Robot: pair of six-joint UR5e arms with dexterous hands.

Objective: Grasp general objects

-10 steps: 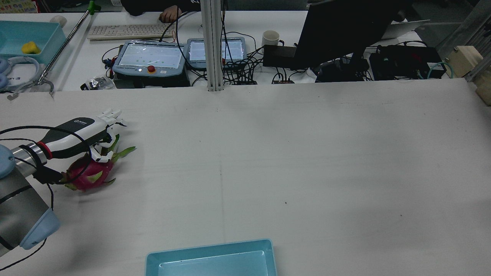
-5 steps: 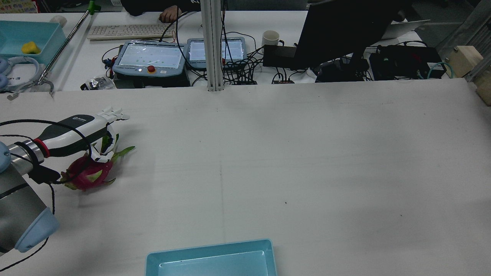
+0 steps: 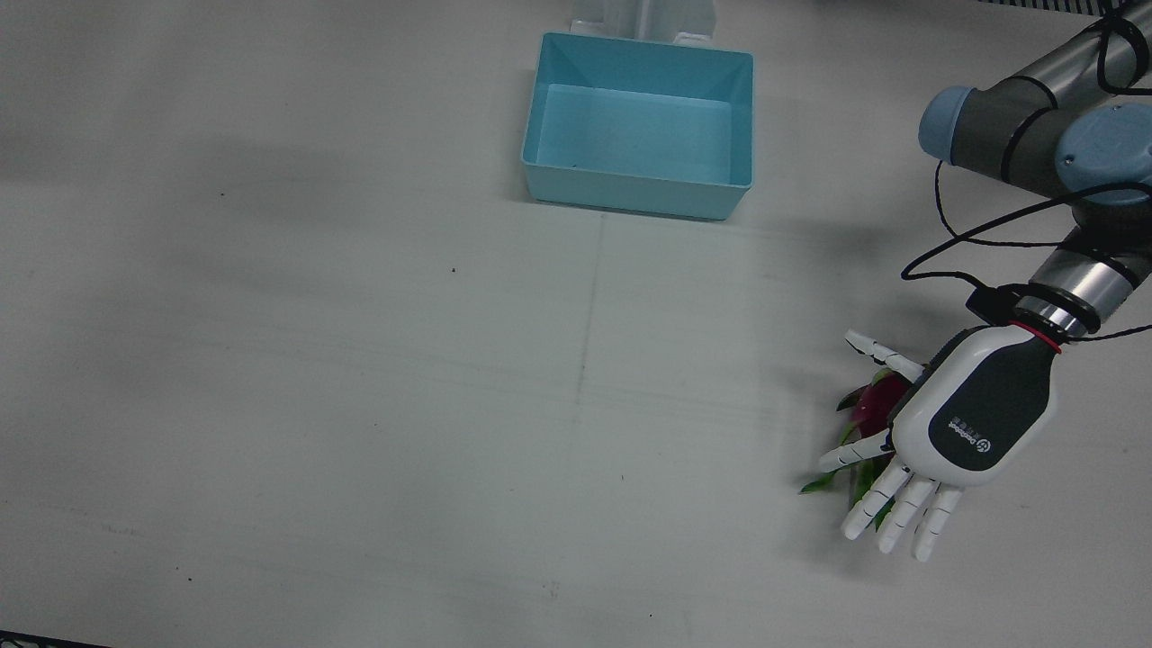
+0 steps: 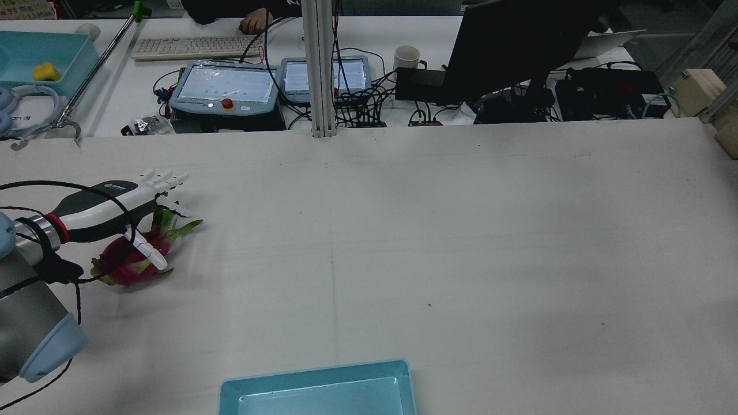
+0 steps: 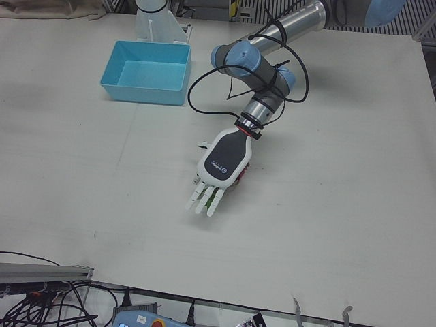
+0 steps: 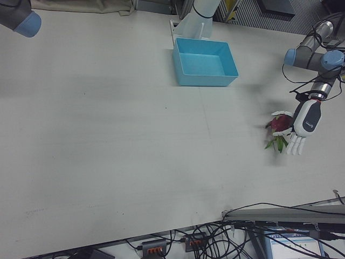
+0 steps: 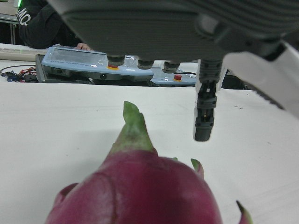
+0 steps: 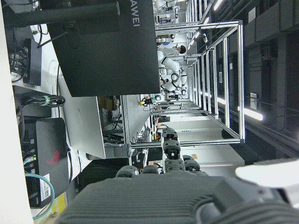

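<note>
Beside the blue bin (image 3: 637, 126) in the front view, well apart toward the surface's edge, the left hand (image 3: 954, 427) hovers palm-down over the dragon fruit (image 3: 875, 400), fingers spread wide, holding nothing, presumably set to close. From the rear, the fruit (image 4: 130, 262) lies on the surface (image 4: 403, 230), partly hidden by the hand. From the hand's camera it fills the foreground. The right hand is open and empty.

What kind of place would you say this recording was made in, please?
Most likely a robotics lab: a robot arm works over a white table, teach pendants and cables crowd the operators' desk behind it, and aluminium-framed stations line the hall beyond.
</note>
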